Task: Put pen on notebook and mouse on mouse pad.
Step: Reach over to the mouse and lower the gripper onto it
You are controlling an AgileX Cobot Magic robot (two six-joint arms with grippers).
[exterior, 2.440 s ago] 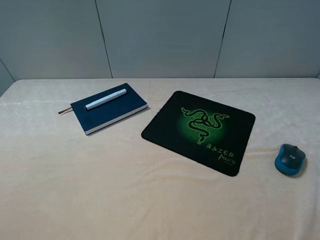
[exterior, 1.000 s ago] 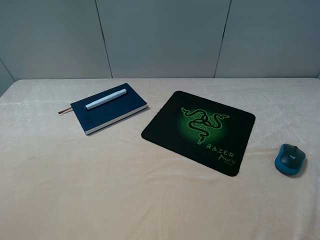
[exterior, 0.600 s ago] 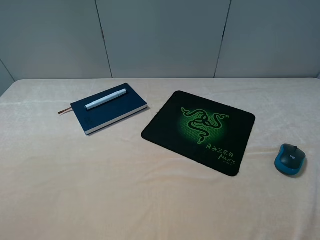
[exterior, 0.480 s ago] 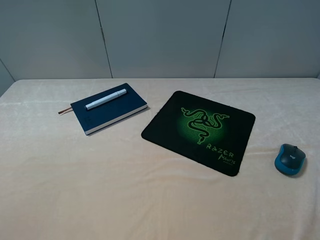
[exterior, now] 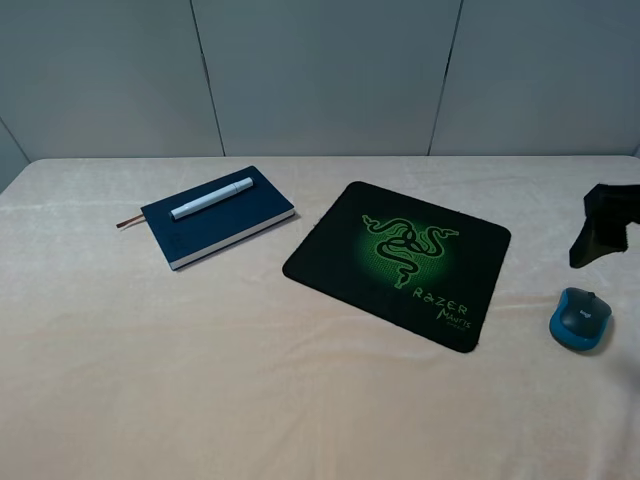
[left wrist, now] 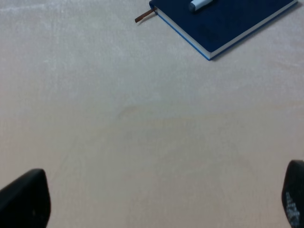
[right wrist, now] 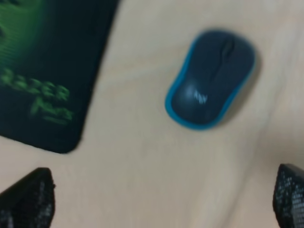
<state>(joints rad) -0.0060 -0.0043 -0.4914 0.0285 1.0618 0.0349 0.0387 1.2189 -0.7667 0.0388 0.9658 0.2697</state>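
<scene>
Well, with the pen (exterior: 211, 199) lying on the notebook (exterior: 232, 226) at upper left, the right claw (right wrist: 156, 202) hangs spread wide near the mouse (exterior: 580, 319), which sits on the bare surface (exterior: 200, 380) at lower right, off the mouse pad (exterior: 330, 248), seemingly to grasp it, the left claw (left wrist: 159, 199) likewise apart.

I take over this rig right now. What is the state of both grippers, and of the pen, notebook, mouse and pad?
Left gripper: open, empty, over bare table near the notebook.
Right gripper: open, empty, close to the mouse, not touching it.
Done: the pen lies on the notebook.
Left to do: the mouse sits on the table, beside the mouse pad, not on it. Likely next: the right gripper grasps it and sets it on the pad.
</scene>
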